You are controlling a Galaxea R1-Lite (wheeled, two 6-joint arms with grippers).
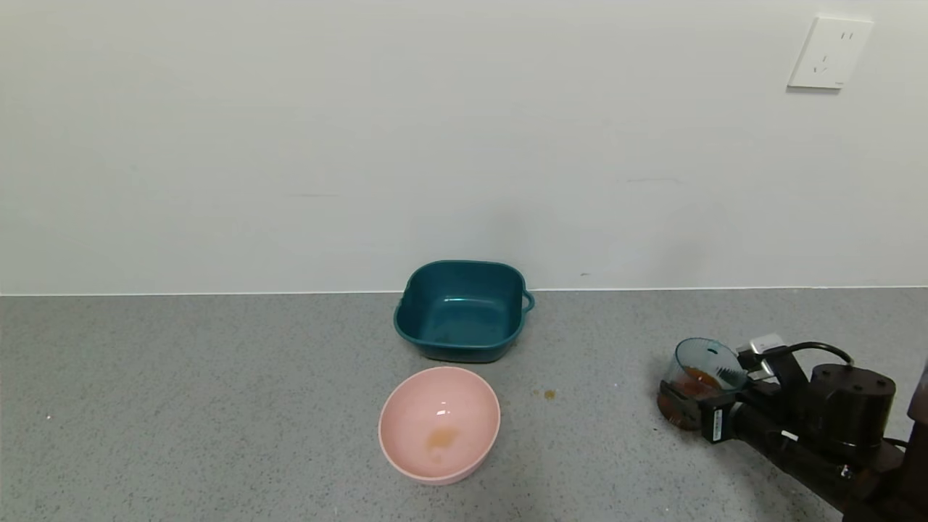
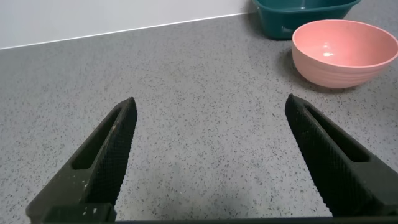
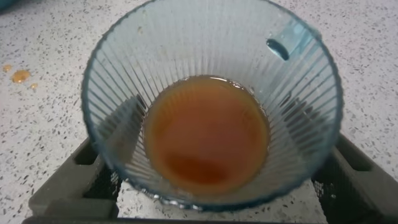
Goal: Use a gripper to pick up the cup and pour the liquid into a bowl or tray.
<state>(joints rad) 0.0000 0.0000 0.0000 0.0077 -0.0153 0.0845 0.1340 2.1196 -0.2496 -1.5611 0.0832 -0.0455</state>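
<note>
Cup (image 1: 702,373), small ribbed blue-grey plastic, stands at the table's (image 1: 217,406) right side, upright. Orange-brown liquid (image 3: 206,134) pools in its bottom, roughly a third full by the look of it. Right gripper (image 1: 689,406) is around the cup: its fingers (image 3: 81,180) sit on both sides of the cup's lower body, not yet closed on it, w/ the arm reaching in from the right edge. Can't tell if the base is just off the table or touching.

Teal basin (image 1: 462,310) sits well to the cup's left and farther back, near the wall, looks empty. Pink bowl (image 1: 439,423) lies just in front of the basin, a faint brown stain inside. A few brown drops (image 1: 549,394) mark the table between bowl and cup.

Likely next move: grip cup, carry it left and back, over the basin's near-right rim, then tip.

Left gripper (image 2: 208,162) hangs low over bare table, fingers spread wide, holding nothing; idle.
</note>
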